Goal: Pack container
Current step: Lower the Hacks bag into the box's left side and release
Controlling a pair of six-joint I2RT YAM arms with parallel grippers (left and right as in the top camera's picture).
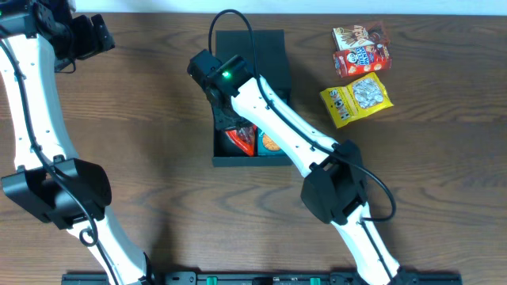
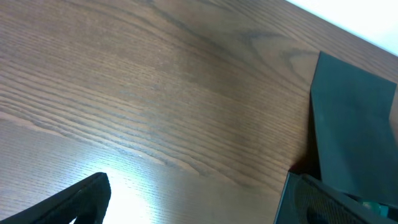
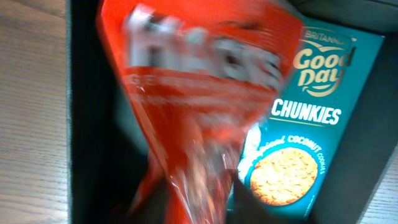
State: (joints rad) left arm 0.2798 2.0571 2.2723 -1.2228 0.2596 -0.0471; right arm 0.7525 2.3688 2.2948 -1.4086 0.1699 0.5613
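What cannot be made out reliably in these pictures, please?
Right gripper: overhead, its fingers are lost against the dark container under its own wrist; in the right wrist view the orange packet covers them, so its grip is unclear.
Orange packet's print: blurred in the right wrist view.
Container floor: mostly hidden overhead by the right arm.

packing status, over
left gripper far left, open. right gripper over container, jaws hidden. red snack bag and Good Day cookie box inside. nothing blocking.
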